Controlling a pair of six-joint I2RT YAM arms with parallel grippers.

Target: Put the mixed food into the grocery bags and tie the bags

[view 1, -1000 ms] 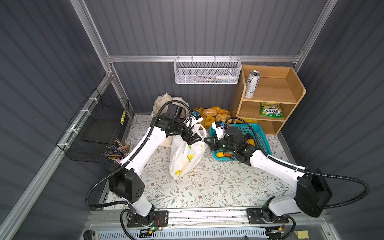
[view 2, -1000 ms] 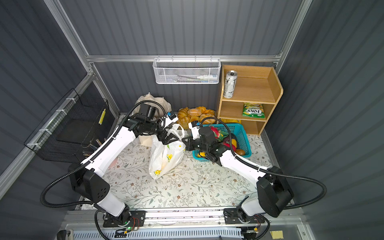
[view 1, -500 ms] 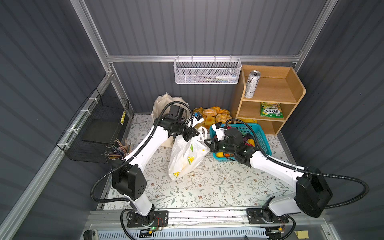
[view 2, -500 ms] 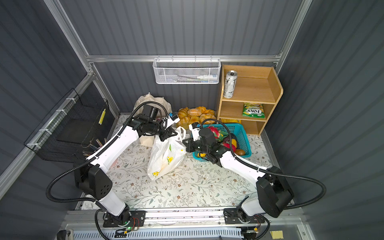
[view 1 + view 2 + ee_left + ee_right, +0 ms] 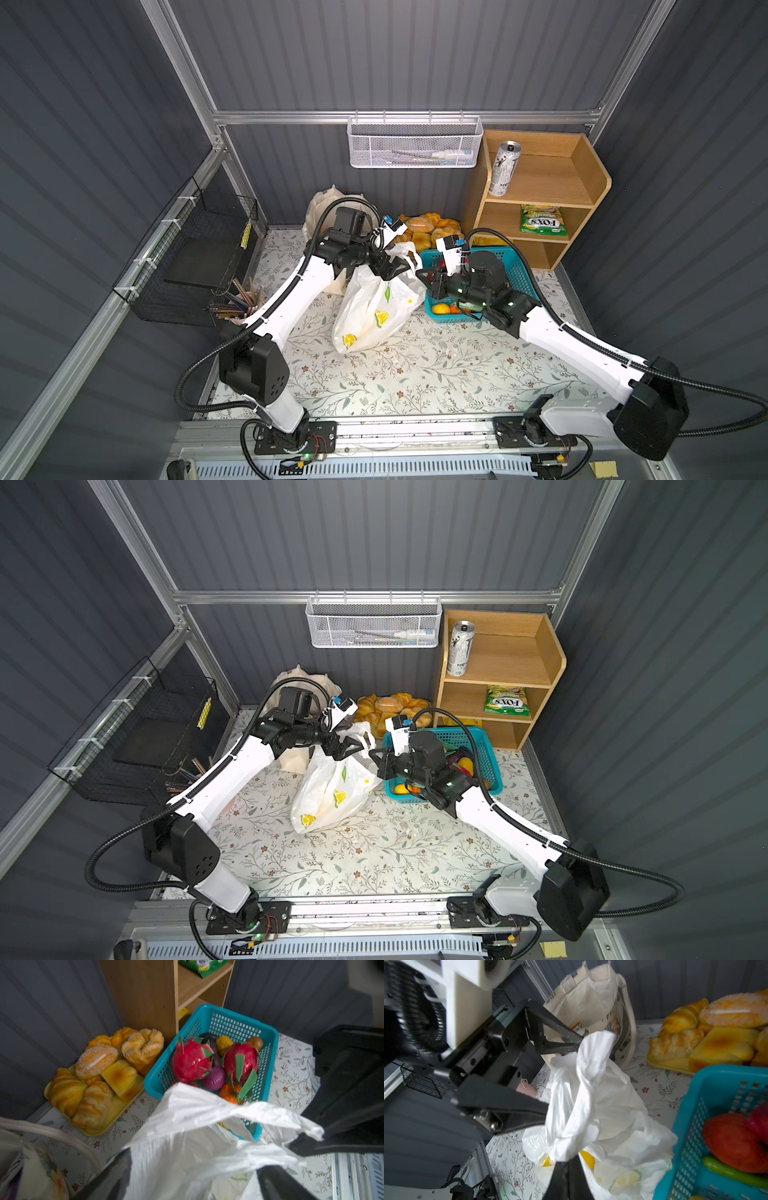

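The left claw [image 5: 397,269] is open. Its black fingers [image 5: 508,1101] stand wide on either side of the loose handle of the thin white plastic carrier bag printed with lemons [image 5: 374,307] and grip nothing. Just to its right, the right claw [image 5: 566,1169] is clenched on the bag's other handle, which is twisted into a rope. That one pinch alone holds the mouth up.

The bag sits mid-worktop [image 5: 415,374], its right side seemingly touching the teal plastic basket [image 5: 521,270] of toy fruit.

The likeliest failure, as I judge it, is the loose handle flopping away. Thin film has no stiffness, so a grasp could catch only air or a single ply, and no knot would form. A hard pull by the right claw could untwist the rope, tear the film, or drag the bag over against the basket and spill what is inside. The two claws are very near each other, so a crossing move risks a knock.

At far left, behind the left arm, the cream canvas tote [image 5: 322,203] stands slumped and untied. At far right, the tall silver-white drink can [image 5: 503,168] and the green-and-yellow FOX'S sweets pouch [image 5: 542,220] are on the wooden shelf unit [image 5: 582,174]. If this bag is tied now, they can only go in the tote.
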